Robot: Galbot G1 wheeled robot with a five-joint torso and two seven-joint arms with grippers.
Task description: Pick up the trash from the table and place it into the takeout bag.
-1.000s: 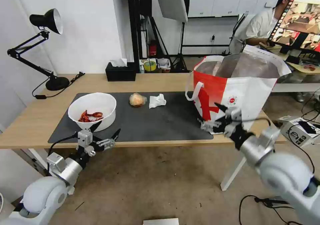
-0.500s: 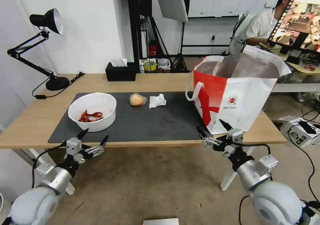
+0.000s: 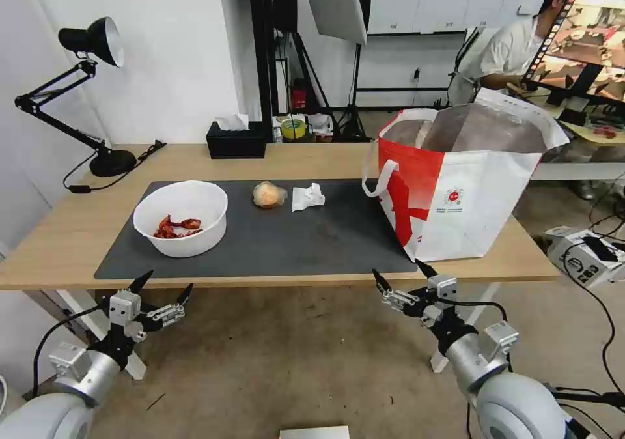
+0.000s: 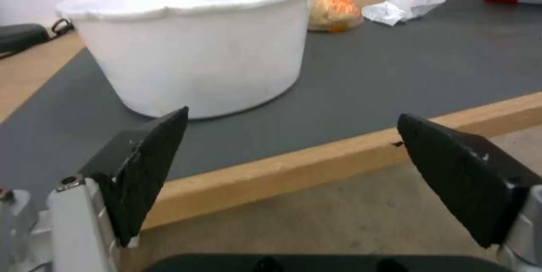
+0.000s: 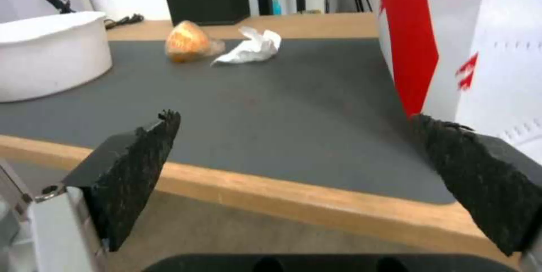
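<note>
On the table's dark mat stand a white bowl with red shells, a wrapped orange lump and a crumpled white tissue. The white-and-red takeout bag stands open at the table's right end. My left gripper hangs open and empty just off the front edge, in front of the bowl. My right gripper is open and empty too, just off the edge by the bag's near corner. The lump and tissue lie far beyond both.
A black desk lamp and its cable occupy the table's back left corner. A black tissue box sits at the back edge. Bare floor lies under both arms. Equipment with cables rests on the floor at the right.
Both arms have dropped and pulled back to just off the front edge. Both grippers stayed open. Nothing on the table moved.
</note>
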